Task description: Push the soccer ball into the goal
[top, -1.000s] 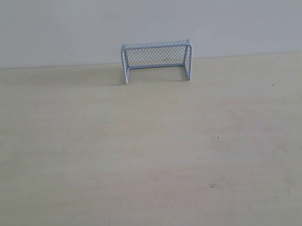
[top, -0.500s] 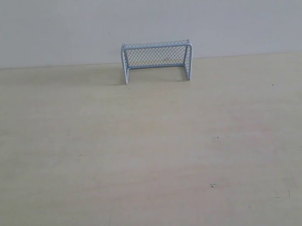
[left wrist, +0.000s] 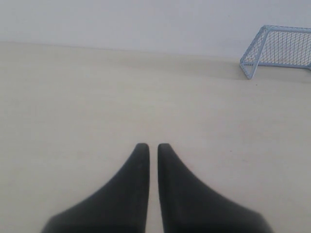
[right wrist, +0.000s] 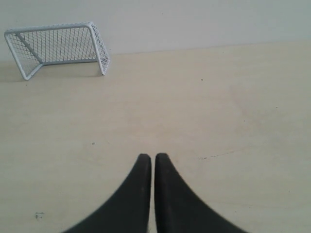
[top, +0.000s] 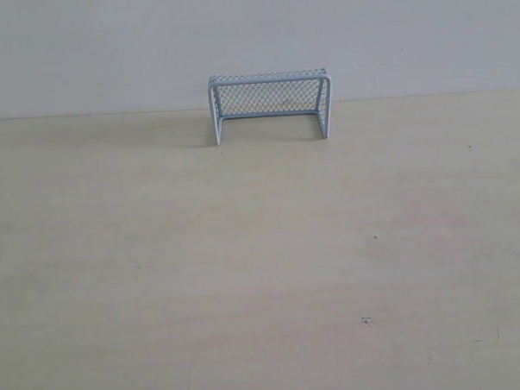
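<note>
One goal stands upright at the far edge of the worktop, close to the pale wall, with its mouth facing the exterior camera. Its frame is pale blue-white and fine mesh covers the top, back and sides. The ball's place cannot be told from any of the three views.

The exterior view shows the goal whole and head-on, with bare pale wood in front of it, marked by a few small dark specks. It shows neither arm.

The left wrist view shows the left gripper. Its two black jaws are closed, with only a thin slit between them and nothing held. They are over bare worktop, well apart from the goal, of which only one post and part of the mesh show before the picture's edge cuts it off.

The right wrist view shows the right gripper. Its two black jaws are likewise closed on nothing. Here the goal appears whole, seen at an angle and well apart from the jaws.
</note>
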Action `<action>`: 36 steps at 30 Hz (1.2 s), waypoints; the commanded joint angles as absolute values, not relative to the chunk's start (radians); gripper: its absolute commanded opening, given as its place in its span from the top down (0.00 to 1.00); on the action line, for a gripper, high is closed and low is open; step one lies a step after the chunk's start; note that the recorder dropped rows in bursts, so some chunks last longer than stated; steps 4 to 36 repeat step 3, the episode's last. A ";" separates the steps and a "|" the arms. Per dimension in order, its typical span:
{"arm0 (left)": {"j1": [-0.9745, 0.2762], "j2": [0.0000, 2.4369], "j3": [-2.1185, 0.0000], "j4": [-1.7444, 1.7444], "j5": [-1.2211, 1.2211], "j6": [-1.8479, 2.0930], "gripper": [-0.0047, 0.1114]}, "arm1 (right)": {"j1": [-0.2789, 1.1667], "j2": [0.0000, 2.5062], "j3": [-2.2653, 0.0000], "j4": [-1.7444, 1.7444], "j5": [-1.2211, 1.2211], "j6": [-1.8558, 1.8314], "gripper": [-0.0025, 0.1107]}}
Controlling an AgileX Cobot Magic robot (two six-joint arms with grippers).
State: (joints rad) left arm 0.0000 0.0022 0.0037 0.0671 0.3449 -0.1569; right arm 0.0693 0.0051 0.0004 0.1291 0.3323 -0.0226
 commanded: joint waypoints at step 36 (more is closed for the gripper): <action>0.002 0.000 0.000 0.063 0.340 -0.165 0.91 | 0.063 0.000 0.000 0.124 0.322 -0.024 0.98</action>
